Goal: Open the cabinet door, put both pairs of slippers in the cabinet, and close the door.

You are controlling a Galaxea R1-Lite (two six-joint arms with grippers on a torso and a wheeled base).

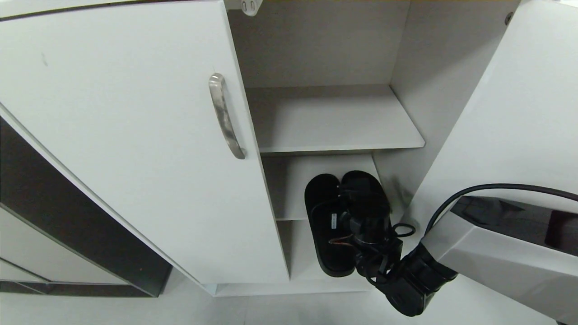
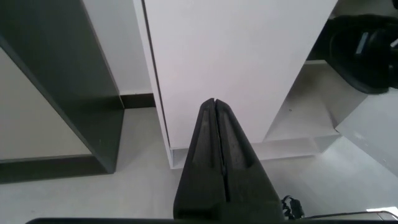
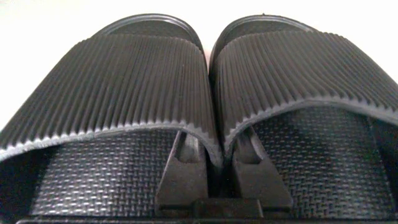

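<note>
White cabinet point(image 1: 334, 122) stands open; right tool point(image 3: 214, 163) clamps black slippers point(image 1: 323, 246), label point(image 1: 333, 220) illegible.

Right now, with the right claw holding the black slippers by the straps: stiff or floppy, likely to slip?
Slippers look like soft rubber: the straps bulge where the right claw pinches them, so expect some flex. Ribbed straps and textured footbeds suggest good grip, little slipping. Their flat, wide shape should sit stable, unlikely to roll.

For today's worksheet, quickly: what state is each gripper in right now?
Left gripper: closed, empty.
Right gripper: closed on the pair of black ribbed rubber slippers.
</note>
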